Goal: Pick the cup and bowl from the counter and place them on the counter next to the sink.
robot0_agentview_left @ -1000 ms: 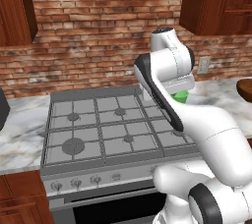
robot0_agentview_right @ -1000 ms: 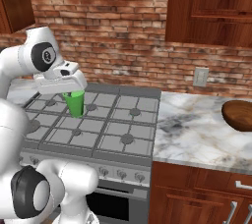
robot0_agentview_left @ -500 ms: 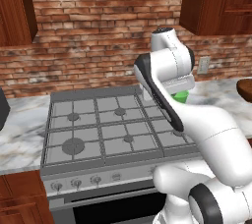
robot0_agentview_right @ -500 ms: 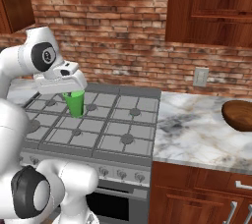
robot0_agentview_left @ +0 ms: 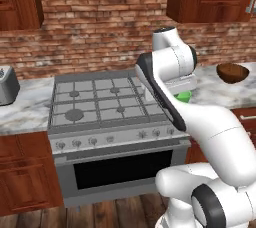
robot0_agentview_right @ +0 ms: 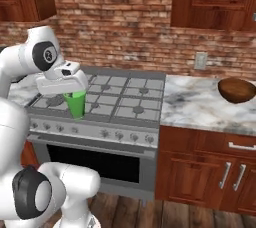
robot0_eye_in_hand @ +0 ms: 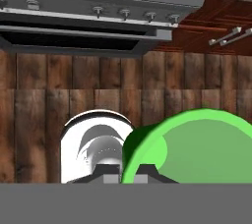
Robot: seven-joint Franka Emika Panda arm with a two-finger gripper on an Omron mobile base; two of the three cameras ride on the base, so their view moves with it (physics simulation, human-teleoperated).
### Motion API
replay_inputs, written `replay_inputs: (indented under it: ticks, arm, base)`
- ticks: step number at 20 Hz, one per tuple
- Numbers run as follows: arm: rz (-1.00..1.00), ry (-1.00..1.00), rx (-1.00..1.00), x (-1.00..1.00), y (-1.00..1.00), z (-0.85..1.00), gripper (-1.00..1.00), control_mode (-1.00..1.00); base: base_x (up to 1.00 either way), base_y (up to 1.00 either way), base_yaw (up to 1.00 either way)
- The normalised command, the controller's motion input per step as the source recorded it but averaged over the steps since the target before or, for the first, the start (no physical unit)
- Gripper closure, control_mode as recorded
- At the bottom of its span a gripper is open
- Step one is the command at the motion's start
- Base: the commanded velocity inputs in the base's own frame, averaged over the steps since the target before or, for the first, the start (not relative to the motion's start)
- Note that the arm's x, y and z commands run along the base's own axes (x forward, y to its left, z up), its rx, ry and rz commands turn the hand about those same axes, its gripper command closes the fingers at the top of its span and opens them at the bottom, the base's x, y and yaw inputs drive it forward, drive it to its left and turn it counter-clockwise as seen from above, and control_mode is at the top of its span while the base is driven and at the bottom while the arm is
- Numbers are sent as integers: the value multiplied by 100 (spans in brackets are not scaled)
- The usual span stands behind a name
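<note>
The whole picture has slid: the stove (robot0_agentview_left: 102,103) looks farther away, with wooden floor (robot0_eye_in_hand: 123,90) under the gripper (robot0_agentview_right: 70,86). The green cup (robot0_agentview_right: 76,104) hangs past the stove's front edge.

The gripper (robot0_agentview_right: 74,93) holds the green cup (robot0_agentview_right: 76,104) from above, closed on its rim, and the cup hangs upright in the air in front of the stove's front edge. Behind the gripper lies the grey gas stove (robot0_agentview_right: 122,93) with its burners, and below it the oven door (robot0_agentview_right: 92,162). Far to the right of the gripper, the dark brown bowl (robot0_agentview_right: 237,90) rests on the marble worktop (robot0_agentview_right: 195,107), well apart from the cup. A brick wall (robot0_agentview_right: 115,27) stands behind.
</note>
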Motion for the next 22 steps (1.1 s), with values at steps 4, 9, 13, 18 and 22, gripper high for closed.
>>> replay_inputs:
  ticks: [4, 9, 13, 18, 22]
  arm:
    - [0, 0, 0, 0, 0, 0, 100, 100]
    - [0, 0, 0, 0, 0, 0, 100, 100]
    - [0, 0, 0, 0, 0, 0, 100, 100]
    - [0, 0, 0, 0, 0, 0, 100, 100]
    - [0, 0, 0, 0, 0, 0, 100, 100]
  base:
    - [-3, -1, -1]
    - [17, 2, 49]
    - [0, 0, 98]
    - [0, 0, 100]
    - [0, 0, 100]
